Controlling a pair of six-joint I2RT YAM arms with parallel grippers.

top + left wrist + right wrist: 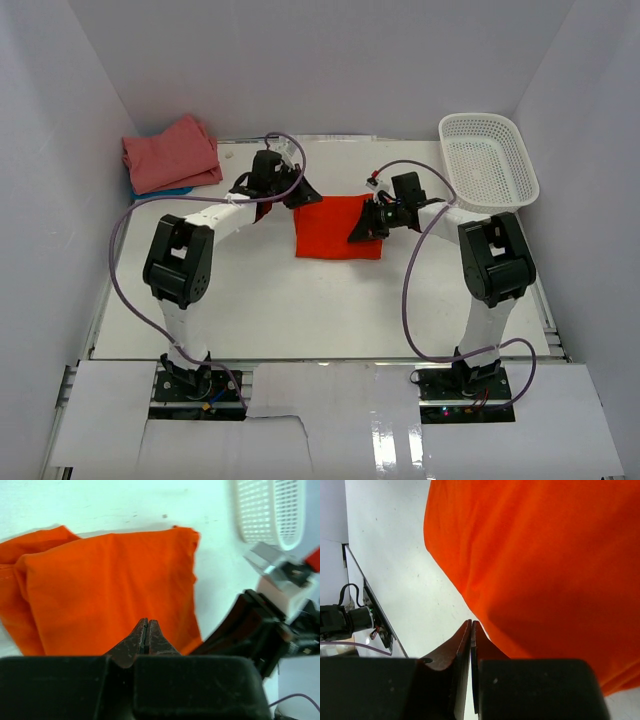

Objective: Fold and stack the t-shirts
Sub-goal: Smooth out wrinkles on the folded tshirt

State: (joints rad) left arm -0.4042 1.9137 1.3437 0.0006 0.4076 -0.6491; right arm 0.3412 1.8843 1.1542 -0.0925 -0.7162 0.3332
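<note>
The bright orange-red t-shirt lies folded into a rough rectangle in the middle of the table. It fills much of the left wrist view and the right wrist view. My left gripper is at its far left corner, jaws shut with no cloth seen between them. My right gripper is over the shirt's right half, jaws shut and empty beside the hem. The salmon-pink t-shirt lies folded at the far left on top of the blue t-shirt, of which only an edge shows.
A white plastic mesh basket stands at the far right corner and also shows in the left wrist view. White walls close in the table on three sides. Purple cables loop from both arms.
</note>
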